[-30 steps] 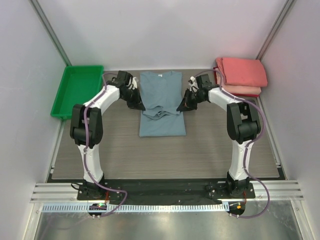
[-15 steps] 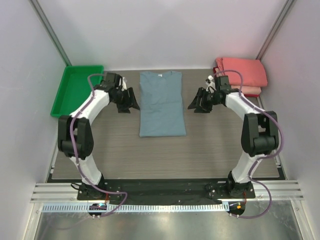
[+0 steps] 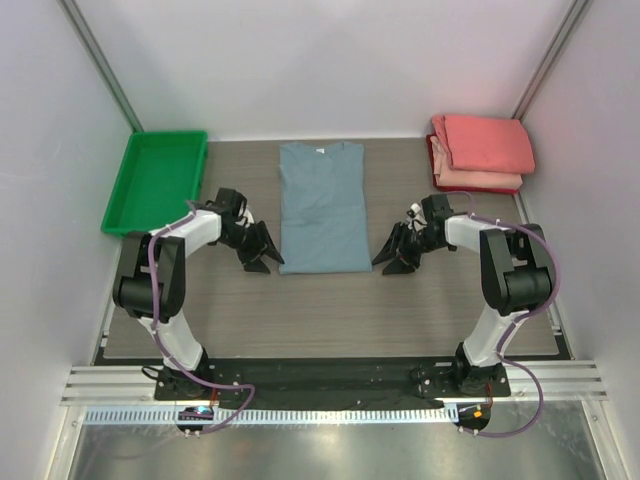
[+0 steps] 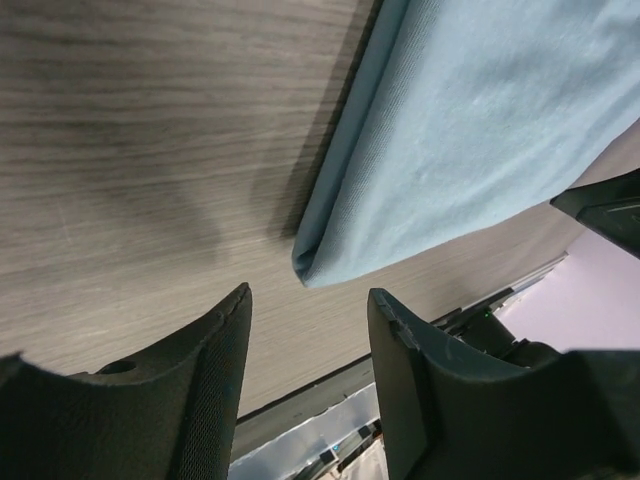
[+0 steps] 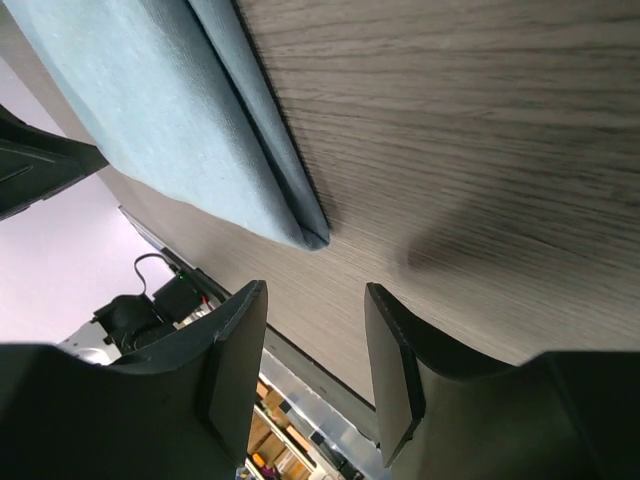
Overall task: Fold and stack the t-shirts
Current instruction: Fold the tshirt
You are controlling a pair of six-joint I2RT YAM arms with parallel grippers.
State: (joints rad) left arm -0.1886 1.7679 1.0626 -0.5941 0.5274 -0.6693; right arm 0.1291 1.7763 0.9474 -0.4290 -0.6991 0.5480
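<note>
Moved from mid-shirt to the near edge, left pincer (image 3: 265,260) and right pincer (image 3: 390,260) sit released, empty, each just outboard of a near corner of the blue-grey t-shirt (image 3: 322,205), flat mid-worktop (image 3: 330,310), long axis near-to-far.

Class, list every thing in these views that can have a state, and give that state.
blue-grey t-shirt: lying flat, sides folded in, folded crosswise once.
pink t-shirts: folded, stacked at far right.
green tray: upright, far left.
left gripper: open, holding nothing, at the shirt's near-left corner.
right gripper: open, holding nothing, at the shirt's near-right corner.
</note>
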